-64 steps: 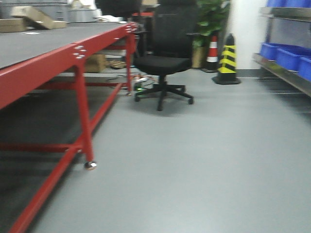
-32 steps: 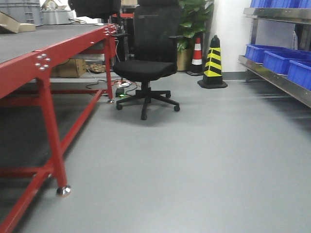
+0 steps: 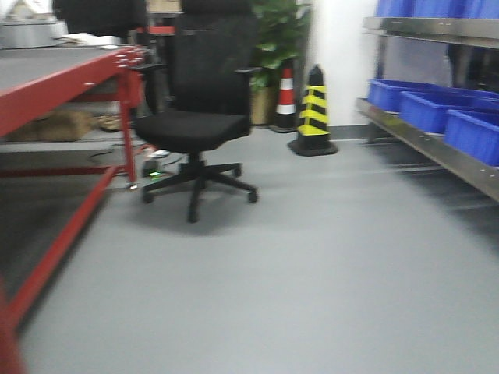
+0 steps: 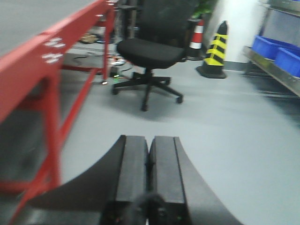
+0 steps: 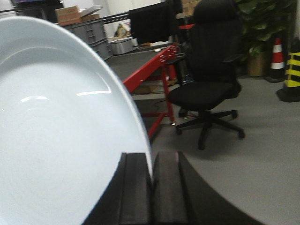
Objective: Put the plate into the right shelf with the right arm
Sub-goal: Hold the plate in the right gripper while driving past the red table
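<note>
The white plate (image 5: 56, 126) fills the left half of the right wrist view, held on edge. My right gripper (image 5: 152, 161) is shut on the plate's rim, one finger on each side. My left gripper (image 4: 149, 146) is shut with nothing between its fingers, hanging over the grey floor. The right shelf (image 3: 437, 144), a steel rack with blue bins (image 3: 425, 105), stands along the right side of the front view and shows at the right edge of the left wrist view too (image 4: 276, 65). Neither gripper shows in the front view.
A black office chair (image 3: 199, 117) stands mid-floor. The red-framed table (image 3: 62, 86) runs along the left. A yellow-black cone (image 3: 314, 113) and an orange-white cone (image 3: 285, 97) stand by the back wall near a potted plant (image 3: 273, 39). Cables lie under the table.
The front view has swung to the right: table, chair and cones slid left in the frame, and more of the right shelf and its blue bins came into view.
</note>
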### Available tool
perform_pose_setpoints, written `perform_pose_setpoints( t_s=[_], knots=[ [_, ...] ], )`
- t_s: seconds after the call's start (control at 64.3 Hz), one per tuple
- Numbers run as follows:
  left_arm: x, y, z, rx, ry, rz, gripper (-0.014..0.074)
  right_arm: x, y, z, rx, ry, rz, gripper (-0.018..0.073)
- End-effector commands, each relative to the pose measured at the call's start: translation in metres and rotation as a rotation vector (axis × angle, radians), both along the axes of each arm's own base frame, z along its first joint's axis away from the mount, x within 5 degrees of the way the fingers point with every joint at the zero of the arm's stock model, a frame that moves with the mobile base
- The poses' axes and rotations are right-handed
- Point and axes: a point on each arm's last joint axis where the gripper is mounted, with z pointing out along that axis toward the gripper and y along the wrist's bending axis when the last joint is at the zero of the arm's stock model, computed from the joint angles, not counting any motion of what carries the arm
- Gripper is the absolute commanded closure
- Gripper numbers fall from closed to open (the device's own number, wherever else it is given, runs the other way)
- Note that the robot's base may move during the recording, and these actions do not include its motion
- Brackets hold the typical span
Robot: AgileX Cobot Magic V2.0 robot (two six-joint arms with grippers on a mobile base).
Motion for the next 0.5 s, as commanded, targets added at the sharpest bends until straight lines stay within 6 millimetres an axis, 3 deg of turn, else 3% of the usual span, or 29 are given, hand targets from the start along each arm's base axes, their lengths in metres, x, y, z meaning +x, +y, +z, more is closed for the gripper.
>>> perform_pose_setpoints(
  t_s=[0.0, 0.482],
  knots=[
    [0.0001, -0.0002, 0.0051, -0.011, -0.084, -0.002, 0.0643, -0.0014, -0.0009, 0.016, 0.04, -0.11, -0.005, 0.0489],
    [0.0001, -0.0002, 0.0051, -0.011, -0.084, -0.002, 0.0643, -0.0014, -0.0009, 0.016, 0.04, -0.11, -0.005, 0.0489]
  ],
)
